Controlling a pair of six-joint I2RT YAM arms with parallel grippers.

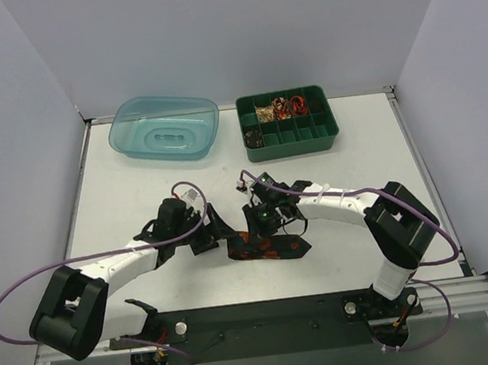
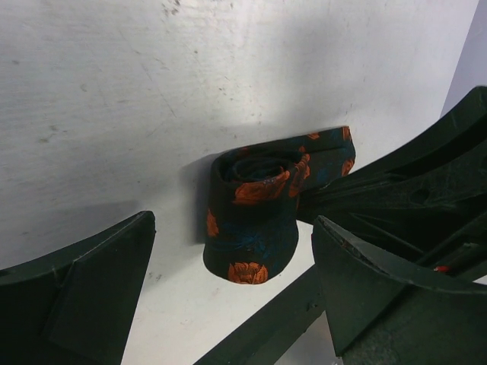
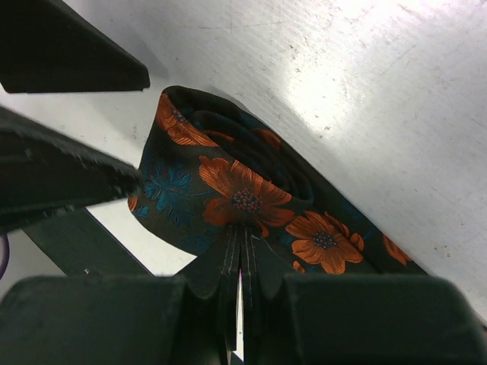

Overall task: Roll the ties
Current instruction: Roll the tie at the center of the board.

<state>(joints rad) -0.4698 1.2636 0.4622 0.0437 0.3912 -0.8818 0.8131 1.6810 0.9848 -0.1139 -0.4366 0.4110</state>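
Tie lay partly rolled on the table; the closed right hand pinched its roll, likely against unrolling, and the left hand stood wide open beside.

several ties, 1 blue tub, 1 tray

No text, no labels (anywhere) — nothing legible
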